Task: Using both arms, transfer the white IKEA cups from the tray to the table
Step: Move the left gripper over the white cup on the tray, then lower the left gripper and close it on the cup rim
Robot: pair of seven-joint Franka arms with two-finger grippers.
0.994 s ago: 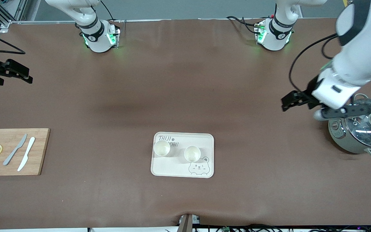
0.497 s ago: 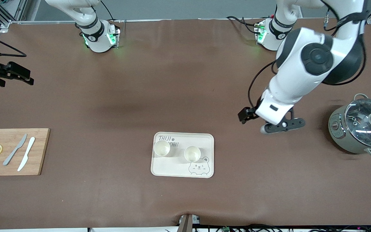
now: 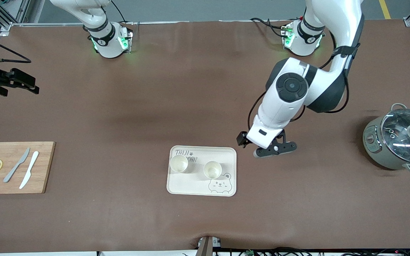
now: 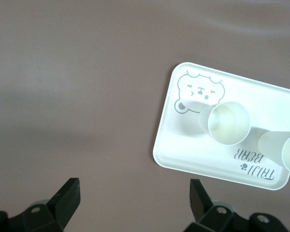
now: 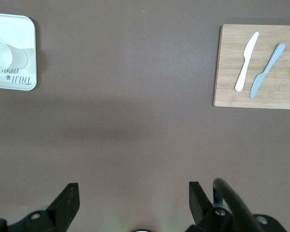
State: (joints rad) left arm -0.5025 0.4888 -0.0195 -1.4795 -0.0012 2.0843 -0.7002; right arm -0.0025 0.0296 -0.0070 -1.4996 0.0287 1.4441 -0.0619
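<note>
Two cups sit upright on the tray [image 3: 230,153], which lies in the middle of the counter [image 3: 190,89], well toward the front camera. The bear cup [image 3: 212,169] stands next to the bear drawing, toward the left arm's end; the text cup [image 3: 179,163] stands by the lettering, toward the right arm's end. They look light, rigid and smooth, likely to tip or slide under a sideways nudge. With their tapered walls and no handle, the safest hold is probably across the body just below the rim, coming straight down.

The left gripper [image 3: 267,147] hangs over bare counter just off the tray's edge at the left arm's end, jaws spread wide and empty; in its wrist view the bear cup [image 4: 228,123] lies ahead of the jaws, not yet between them. The right gripper [image 3: 23,83] hangs over the counter at the right arm's end, above the space between its base and the board [image 3: 41,167], jaws also spread and empty, well apart from the text cup [image 5: 1,54]
</note>
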